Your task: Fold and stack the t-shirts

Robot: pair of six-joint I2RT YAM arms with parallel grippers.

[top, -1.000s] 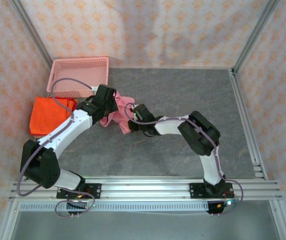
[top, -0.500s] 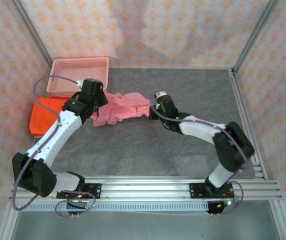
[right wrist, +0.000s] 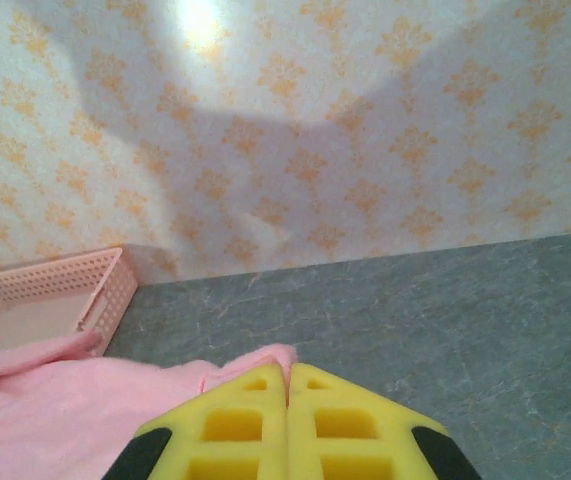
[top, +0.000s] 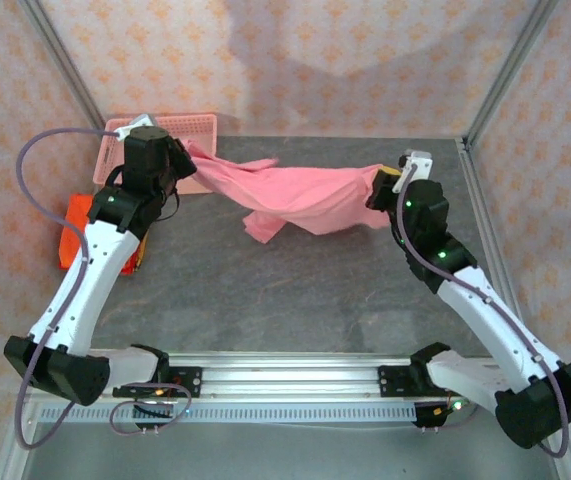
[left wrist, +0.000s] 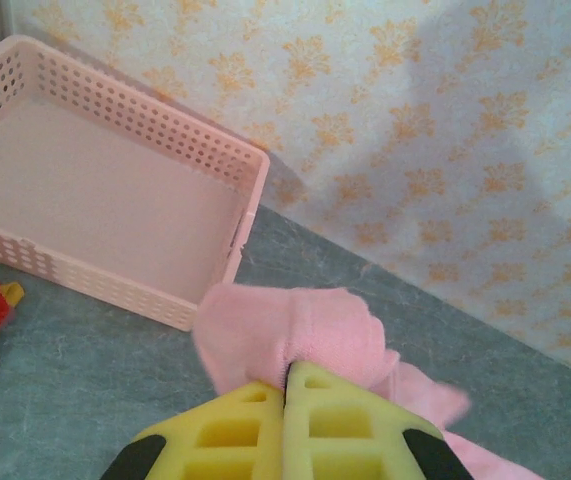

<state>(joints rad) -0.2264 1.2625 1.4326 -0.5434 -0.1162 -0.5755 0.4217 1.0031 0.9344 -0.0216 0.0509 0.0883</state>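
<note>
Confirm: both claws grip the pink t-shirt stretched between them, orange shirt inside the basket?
No: the orange shirt lies on the table beside the basket, not inside it (top external view). Left claw and right claw do grip the pink t-shirt.

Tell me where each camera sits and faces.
Top external: above and behind the robot, looking down at the table; left arm and right arm stretch the pink shirt.
Left wrist: behind its yellow jaws, facing basket and back wall; jaws shut on shirt.
Right wrist: behind its jaws, facing the back wall; jaws shut on shirt.
Shared: shirt and basket in all.
</note>
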